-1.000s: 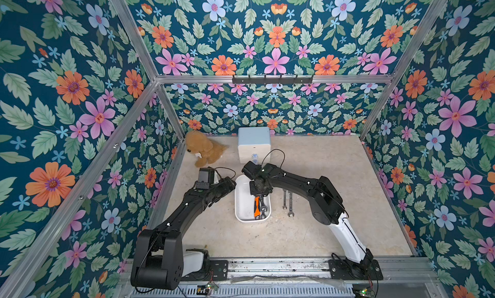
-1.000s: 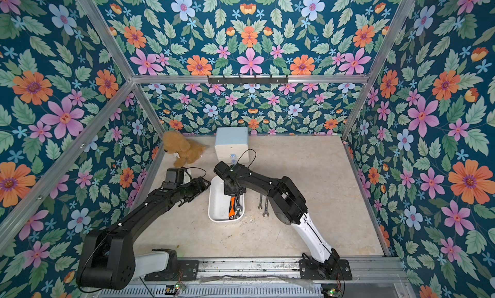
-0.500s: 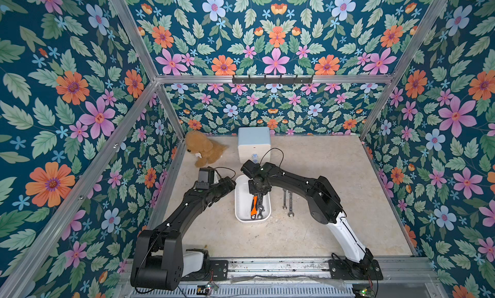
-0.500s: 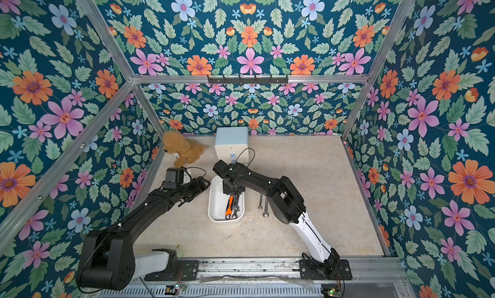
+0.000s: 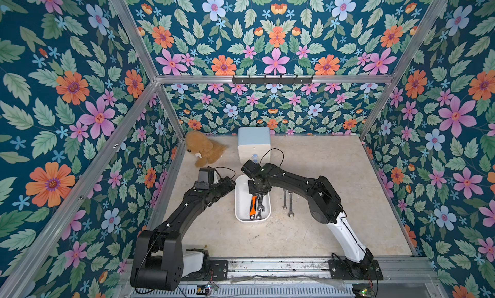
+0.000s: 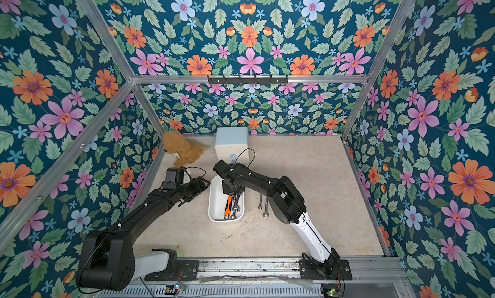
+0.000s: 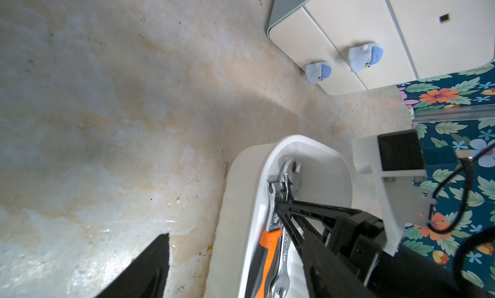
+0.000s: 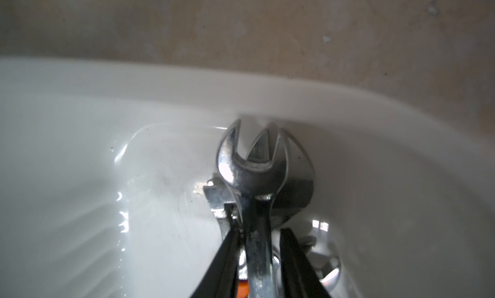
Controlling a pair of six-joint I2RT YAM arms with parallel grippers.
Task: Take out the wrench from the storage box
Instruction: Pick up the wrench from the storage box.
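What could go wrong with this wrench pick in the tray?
The right pincer straddles the wrench with a gap on one side, so it could slip on lifting. The wrench lies across the orange-handled adjustable wrench, which may get dragged along. Its head sits by the storage box wall and might snag, shifting the box.

- Shallow white plastic rectangular storage box: on the beige stone-look tabletop, centre, lengthwise front to back.
- Orange-handled adjustable steel wrench: in the box, left of the chrome steel open-end wrenches, touching them.
- 2 slim chrome steel spanners: on the tabletop, just right of the box, side by side.
- White 3-drawer cabinet with pale blue top: behind the box.
- Brown plush toy dog: left of the cabinet, back-left corner.
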